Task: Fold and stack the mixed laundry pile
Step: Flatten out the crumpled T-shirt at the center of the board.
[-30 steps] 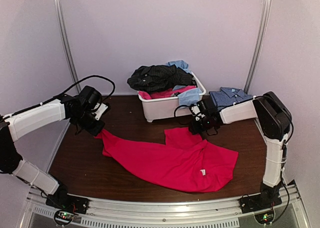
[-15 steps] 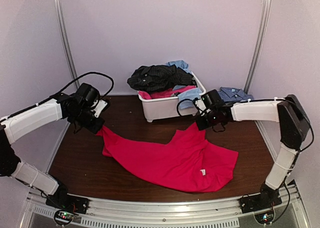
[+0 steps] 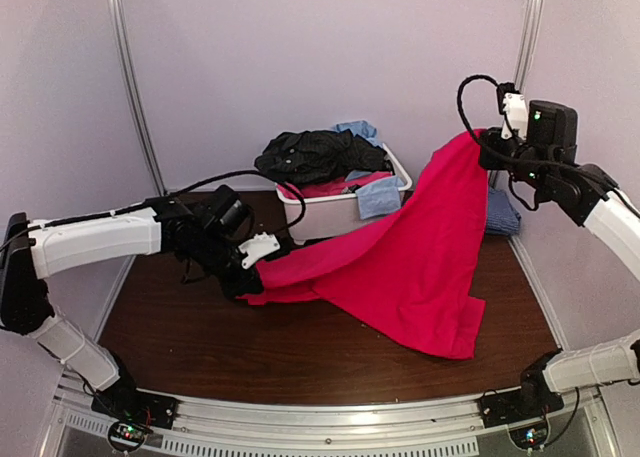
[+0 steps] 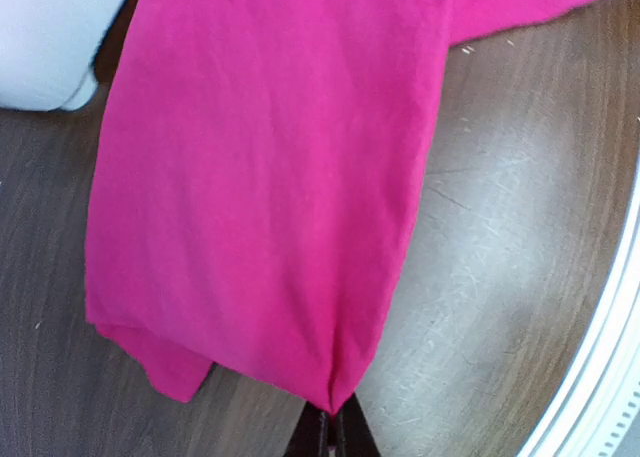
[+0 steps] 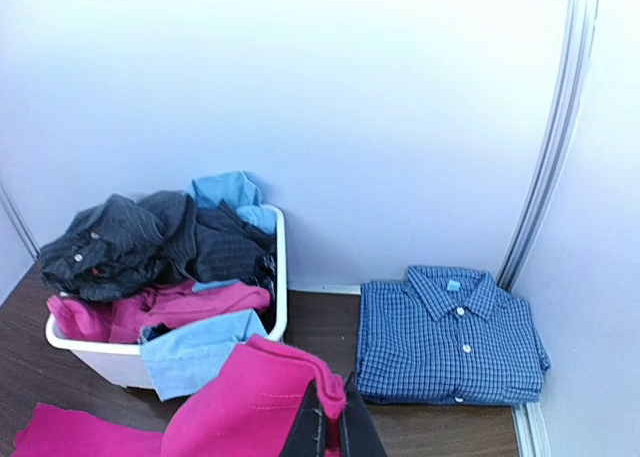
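A bright pink-red garment (image 3: 410, 247) hangs stretched between my two grippers. My left gripper (image 3: 248, 277) is shut on its low corner just above the table, seen as a pinched point (image 4: 330, 402) in the left wrist view. My right gripper (image 3: 487, 142) is raised high at the right, shut on the garment's top edge (image 5: 320, 392). The rest of the laundry pile (image 3: 318, 157), black pinstriped, pink and light blue cloth, fills the white tub (image 3: 320, 215). A folded blue checked shirt (image 5: 450, 332) lies on the table at the back right.
The white tub (image 5: 120, 362) stands at the back centre against the wall, with light blue cloth (image 3: 380, 195) hanging over its rim. A metal rail (image 3: 300, 417) runs along the table's near edge. Upright frame posts (image 3: 525, 47) stand at both back corners.
My right gripper shut on the pink-red garment's edge and lifted it high to the right. My left gripper moved rightward toward the centre with its corner. The garment now hangs between my grippers.
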Robot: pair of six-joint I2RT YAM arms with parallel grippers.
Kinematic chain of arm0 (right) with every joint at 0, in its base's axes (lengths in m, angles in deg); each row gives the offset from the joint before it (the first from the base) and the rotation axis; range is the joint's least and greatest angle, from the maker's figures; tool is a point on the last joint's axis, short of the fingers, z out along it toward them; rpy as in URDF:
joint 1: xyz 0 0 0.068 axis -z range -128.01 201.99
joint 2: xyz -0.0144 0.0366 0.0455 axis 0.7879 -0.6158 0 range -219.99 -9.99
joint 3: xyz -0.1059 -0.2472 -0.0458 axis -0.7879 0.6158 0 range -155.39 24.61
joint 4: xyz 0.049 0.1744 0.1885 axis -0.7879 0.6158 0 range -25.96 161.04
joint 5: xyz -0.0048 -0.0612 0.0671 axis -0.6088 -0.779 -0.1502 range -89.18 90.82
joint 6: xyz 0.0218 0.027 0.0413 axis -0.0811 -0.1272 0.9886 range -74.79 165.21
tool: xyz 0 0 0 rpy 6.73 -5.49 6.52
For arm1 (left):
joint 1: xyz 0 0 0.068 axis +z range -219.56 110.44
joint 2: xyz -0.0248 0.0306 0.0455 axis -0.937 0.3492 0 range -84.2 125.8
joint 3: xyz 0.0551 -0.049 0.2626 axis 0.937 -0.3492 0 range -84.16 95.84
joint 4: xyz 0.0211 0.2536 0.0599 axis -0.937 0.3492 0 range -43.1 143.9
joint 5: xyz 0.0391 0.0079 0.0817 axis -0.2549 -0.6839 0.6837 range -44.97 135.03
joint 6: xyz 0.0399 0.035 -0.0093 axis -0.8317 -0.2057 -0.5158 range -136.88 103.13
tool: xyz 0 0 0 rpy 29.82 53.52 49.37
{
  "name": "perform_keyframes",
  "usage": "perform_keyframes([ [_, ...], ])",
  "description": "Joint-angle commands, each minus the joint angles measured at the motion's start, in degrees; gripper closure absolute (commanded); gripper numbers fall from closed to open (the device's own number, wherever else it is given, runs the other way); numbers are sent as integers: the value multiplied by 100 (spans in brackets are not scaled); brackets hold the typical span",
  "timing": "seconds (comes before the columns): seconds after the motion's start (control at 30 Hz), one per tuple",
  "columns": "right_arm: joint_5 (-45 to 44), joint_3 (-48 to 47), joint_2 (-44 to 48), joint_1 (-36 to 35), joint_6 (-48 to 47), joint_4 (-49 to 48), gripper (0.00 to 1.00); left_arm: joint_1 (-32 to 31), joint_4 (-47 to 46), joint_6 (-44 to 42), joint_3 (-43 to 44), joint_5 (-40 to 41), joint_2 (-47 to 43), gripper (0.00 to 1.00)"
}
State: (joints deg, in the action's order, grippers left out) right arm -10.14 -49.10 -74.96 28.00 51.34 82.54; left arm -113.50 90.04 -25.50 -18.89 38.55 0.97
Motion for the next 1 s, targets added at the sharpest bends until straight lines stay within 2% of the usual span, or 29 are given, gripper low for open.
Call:
perform_keyframes([
  [0.0,-123,531,-71,114,26,220,100,-106,-205,-525,33,-610,415,100],
  [0.1,50,760,-164,114,117,157,100,-130,117,-791,186,-1080,813,100],
  [0.27,81,950,-241,122,147,75,100,-321,159,-1035,349,-1250,958,99],
  [0.33,28,962,-281,135,119,76,100,-314,77,-989,394,-905,926,99],
  [0.43,-50,977,-306,202,115,75,100,-292,-186,-608,422,241,916,89],
  [0.47,-36,981,-299,239,126,64,100,-266,-240,-512,378,402,878,85],
  [0.57,27,982,-252,308,150,11,100,-255,-707,-169,-112,496,518,70],
  [0.63,45,942,-244,351,136,10,100,-255,-1049,42,-586,391,187,64],
  [0.83,68,850,-205,474,40,65,100,-458,-2039,638,-1544,97,-483,59],
  [0.97,85,861,-186,556,62,55,100,-783,-2689,780,-2096,341,-667,58],
])
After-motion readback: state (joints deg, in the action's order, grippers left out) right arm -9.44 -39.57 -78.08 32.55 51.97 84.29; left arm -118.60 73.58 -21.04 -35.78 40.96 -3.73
